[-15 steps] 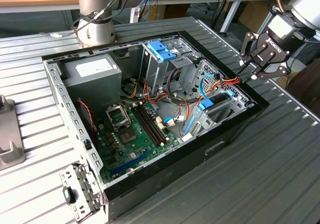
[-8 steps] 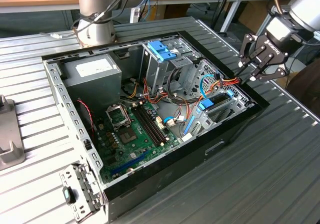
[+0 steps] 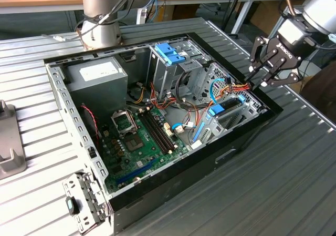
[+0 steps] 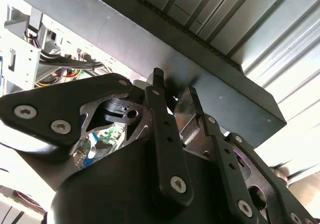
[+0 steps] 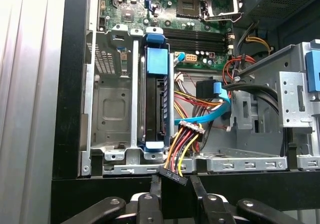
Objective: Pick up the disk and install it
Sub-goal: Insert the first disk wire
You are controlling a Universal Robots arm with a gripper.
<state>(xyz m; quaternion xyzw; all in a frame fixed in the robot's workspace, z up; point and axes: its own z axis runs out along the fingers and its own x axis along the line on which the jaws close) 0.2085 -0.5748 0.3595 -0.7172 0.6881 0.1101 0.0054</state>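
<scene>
Hovering above the exterior view's right edge of the open computer case (image 3: pixel 247 141), the gripper (image 3: pixel 258 82) hangs on the arm with its black linkage fingers angled down toward the case's drive corner. Its fingers appear drawn close together at the tips with a black power connector between them, and the tips sit just above the bundle of red, yellow and orange wires. The disk (image 3: pixel 227 110), dark with a light-blue carrier frame, lies seated in the bay at that same corner of the case, just below and to the exterior view's left of the gripper. A tall metal drive cage (image 3: pixel 170 70) with a blue-handled carrier on top stands further back, beside the grey power supply (image 3: pixel 97 81), and the green motherboard (image 3: pixel 142 141) fills the case floor.

In the second wrist view, the gripper (image 4: pixel 172 92) shows two black fingers (image 4: pixel 162 129) standing near each other, with only a narrow gap, in front of the case's dark outer wall (image 4: pixel 210 74).

In the first wrist view, the disk (image 5: pixel 154 104) stands edgewise in its metal bay, blue frame at both ends. A black power connector (image 5: pixel 172 175) on coloured wires lies between the fingertips (image 5: pixel 196 184), and whether they touch cannot be told.
</scene>
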